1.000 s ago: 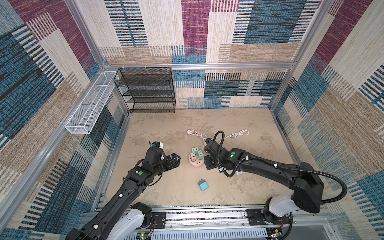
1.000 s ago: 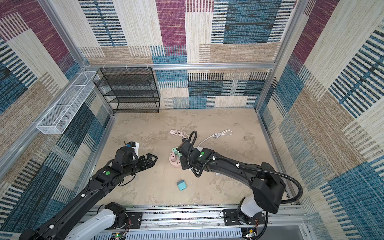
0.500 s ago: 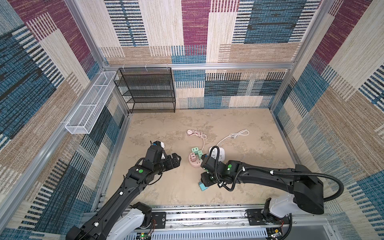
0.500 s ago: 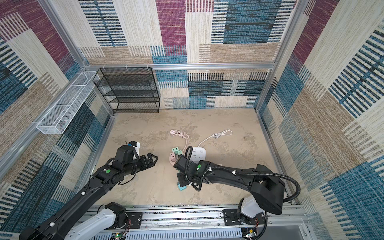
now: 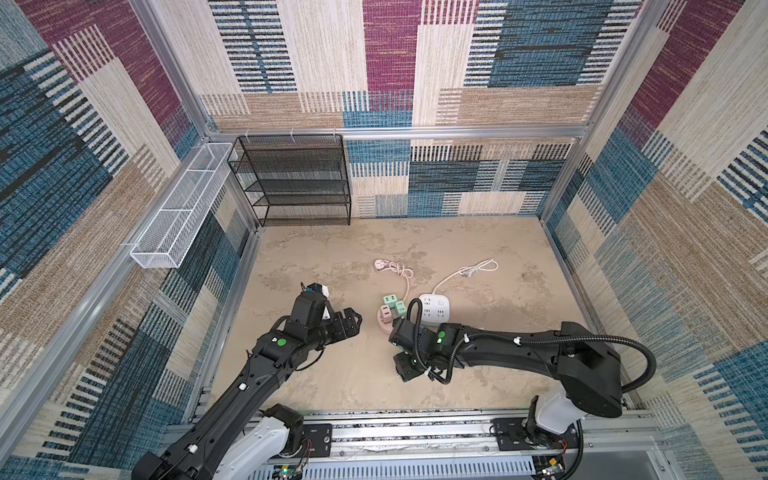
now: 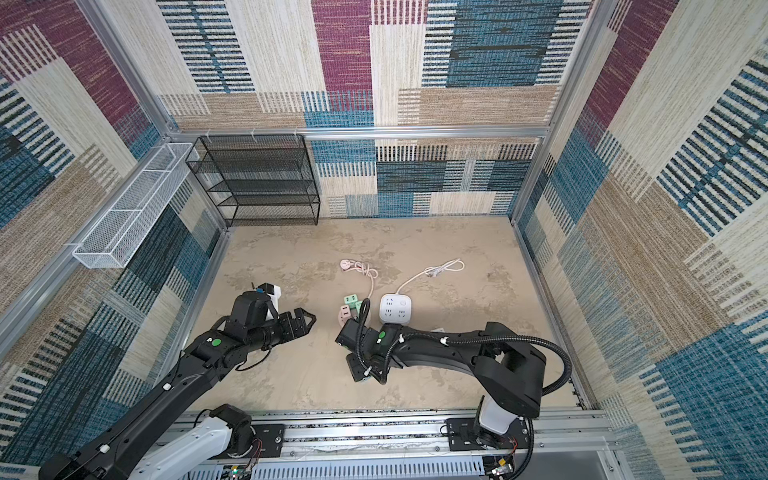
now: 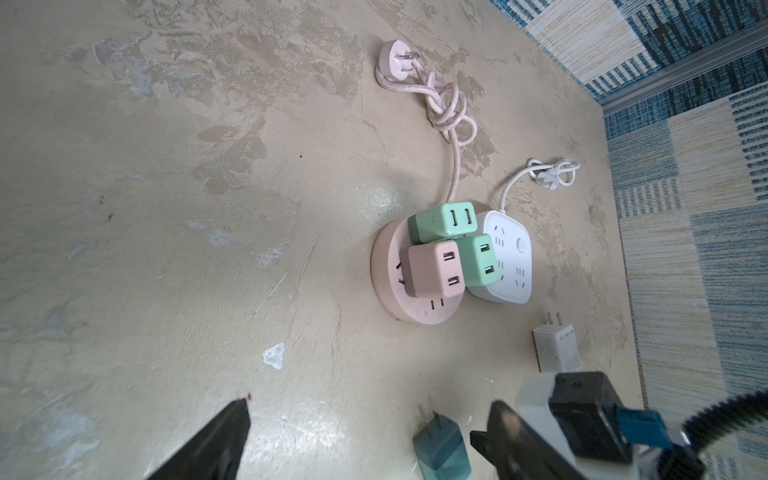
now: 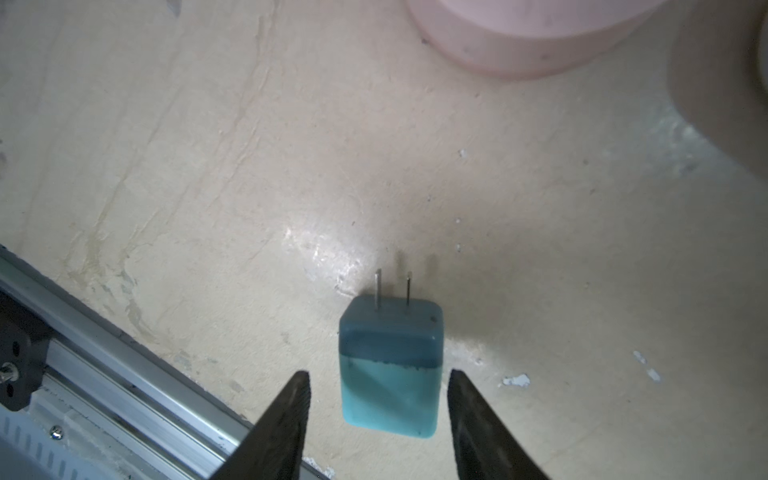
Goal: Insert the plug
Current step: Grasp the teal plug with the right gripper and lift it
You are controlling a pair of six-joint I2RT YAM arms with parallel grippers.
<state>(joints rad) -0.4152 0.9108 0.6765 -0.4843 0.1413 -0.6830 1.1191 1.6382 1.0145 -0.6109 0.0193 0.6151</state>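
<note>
In both top views the left end effector (image 5: 351,322) hangs spread wide and empty over the counter (image 5: 332,257), left of the pink socket (image 5: 384,326). The right end effector (image 5: 409,370) points down near the counter's front edge, just in front of the pink socket and the white socket (image 5: 434,307). It hides whatever lies under it.

The left wrist view shows the plug (image 7: 442,451), a blue cube. It lies flat on the counter, apart from the pink socket, with its two prongs pointing roughly towards that socket. Three adapters (image 7: 436,270) already sit in the pink socket, and a few bare slots show on the part nearest the plug. A white charger (image 7: 555,347) lies loose near the white socket.

In the right wrist view the right end effector is released. Its jaws straddle the plug's rear half with a gap on each side, so nothing is gripped.

The step in hand looks like the grasp. Next, the jaws need to close squarely on the plug's flat sides. The plug must then be lifted, turned prongs down, lined up over a free pair of slots and pressed straight in. Which socket is meant I cannot tell.
</note>
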